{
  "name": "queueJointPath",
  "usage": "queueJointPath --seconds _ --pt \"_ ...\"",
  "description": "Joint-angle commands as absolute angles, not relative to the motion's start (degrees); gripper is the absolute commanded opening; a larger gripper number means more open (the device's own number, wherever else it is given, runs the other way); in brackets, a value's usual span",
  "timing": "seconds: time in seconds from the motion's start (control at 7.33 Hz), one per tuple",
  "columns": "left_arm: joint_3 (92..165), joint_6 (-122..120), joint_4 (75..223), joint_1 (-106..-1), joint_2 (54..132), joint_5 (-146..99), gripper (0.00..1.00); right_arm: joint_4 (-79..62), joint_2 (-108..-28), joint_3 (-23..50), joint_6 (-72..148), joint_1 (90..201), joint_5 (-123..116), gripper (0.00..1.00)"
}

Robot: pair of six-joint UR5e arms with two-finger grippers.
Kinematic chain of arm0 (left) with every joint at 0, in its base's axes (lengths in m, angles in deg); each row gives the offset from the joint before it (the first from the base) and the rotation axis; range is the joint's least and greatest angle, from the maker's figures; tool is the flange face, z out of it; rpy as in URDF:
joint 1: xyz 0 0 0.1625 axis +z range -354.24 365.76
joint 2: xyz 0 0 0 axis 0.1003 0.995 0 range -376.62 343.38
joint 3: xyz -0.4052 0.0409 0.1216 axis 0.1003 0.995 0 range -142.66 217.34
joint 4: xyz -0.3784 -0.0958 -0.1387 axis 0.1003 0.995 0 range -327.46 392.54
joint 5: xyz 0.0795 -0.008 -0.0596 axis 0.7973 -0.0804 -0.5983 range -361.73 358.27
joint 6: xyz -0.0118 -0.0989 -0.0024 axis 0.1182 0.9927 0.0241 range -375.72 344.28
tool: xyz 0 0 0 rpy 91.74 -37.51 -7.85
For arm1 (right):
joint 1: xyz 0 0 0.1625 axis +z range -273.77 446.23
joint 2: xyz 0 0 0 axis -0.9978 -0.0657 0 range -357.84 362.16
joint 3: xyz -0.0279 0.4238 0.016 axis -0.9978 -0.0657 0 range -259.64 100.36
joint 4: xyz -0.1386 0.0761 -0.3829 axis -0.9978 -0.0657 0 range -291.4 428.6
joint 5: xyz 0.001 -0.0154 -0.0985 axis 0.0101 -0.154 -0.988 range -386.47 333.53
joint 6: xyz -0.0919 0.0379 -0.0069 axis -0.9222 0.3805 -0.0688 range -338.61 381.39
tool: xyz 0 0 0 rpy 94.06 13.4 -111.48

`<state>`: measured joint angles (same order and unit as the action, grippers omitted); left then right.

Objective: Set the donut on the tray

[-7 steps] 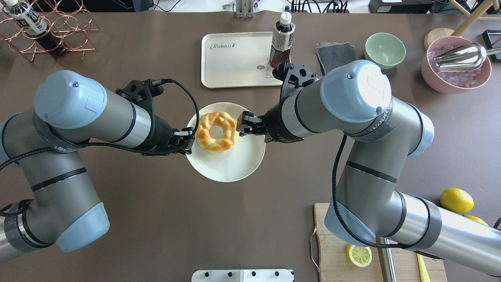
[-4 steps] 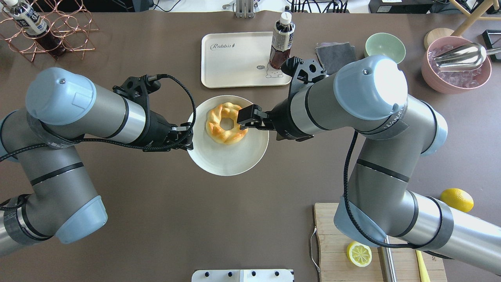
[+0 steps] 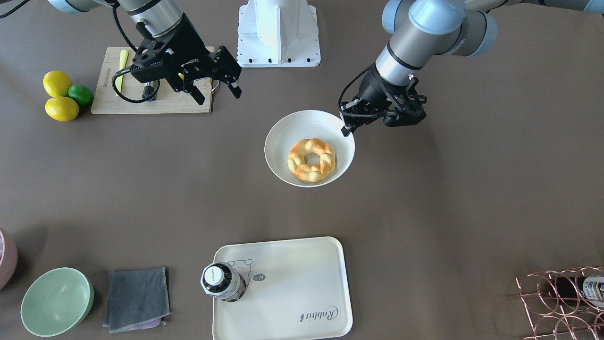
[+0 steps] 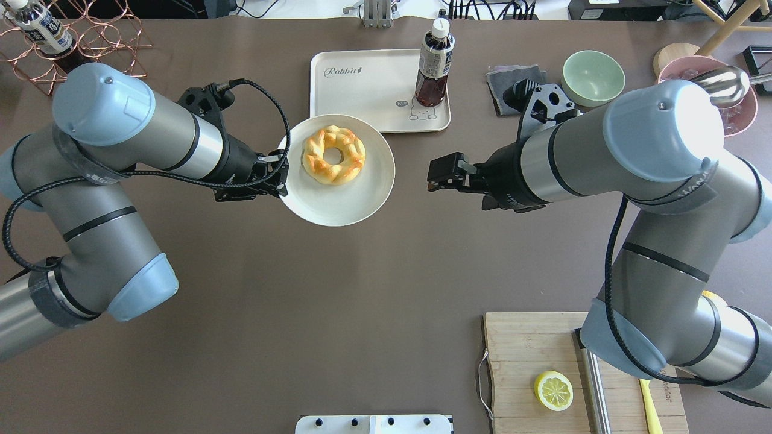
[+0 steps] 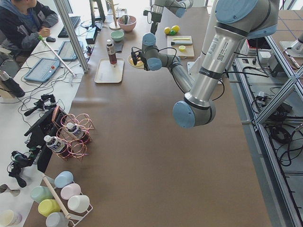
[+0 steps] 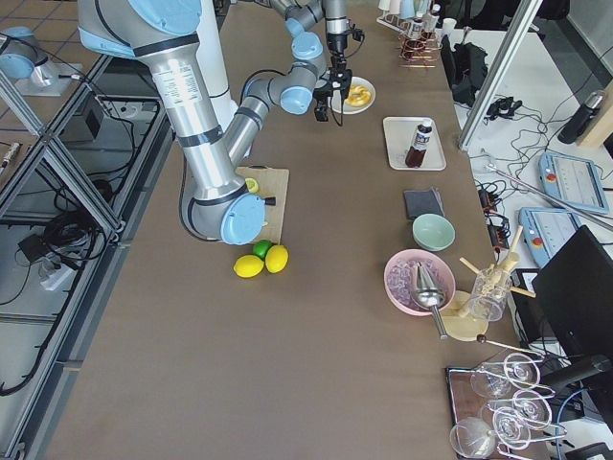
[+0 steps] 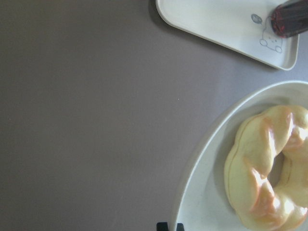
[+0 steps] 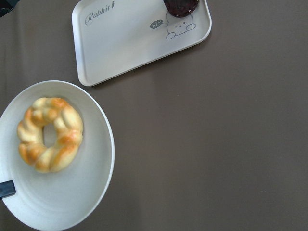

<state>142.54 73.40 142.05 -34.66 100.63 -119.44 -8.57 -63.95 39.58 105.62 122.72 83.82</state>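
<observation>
Overhead exterior: glossy braided donut (image 4: 333, 155) on round plate (image 4: 338, 206), left claw (image 4: 281, 177) pinching rim, right claw (image 4: 433, 175) spread.

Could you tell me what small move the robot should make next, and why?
Probably the left gripper should carry the plate toward the tray: it grips the rim, the donut lies on it, and the right gripper is open and clear.

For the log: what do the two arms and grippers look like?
The left arm and right arm match: silver-grey tubes, pale-blue joint caps, black rings. A braided black cable loops to each wrist. The left gripper and right gripper are black, two-fingered; the right bears white lettering too small to read.
</observation>
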Motion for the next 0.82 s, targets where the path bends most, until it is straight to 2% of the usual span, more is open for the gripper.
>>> queueJointPath --seconds 0.0,0.41,0.68 --pt "128.4 75.1 142.3 -38.9 108.6 -120.0 0.00 -8.5 -70.0 40.4 100.4 125.9 84.3 1.00" --pt "103.5 80.8 153.2 -41.4 120.6 -119.1 0.00 -8.0 -78.8 37.8 77.5 136.5 92.5 1.00" --pt "93.9 80.9 161.4 -41.6 123.2 -117.7 0.00 -7.8 -81.9 33.3 61.9 144.4 97.6 1.00"
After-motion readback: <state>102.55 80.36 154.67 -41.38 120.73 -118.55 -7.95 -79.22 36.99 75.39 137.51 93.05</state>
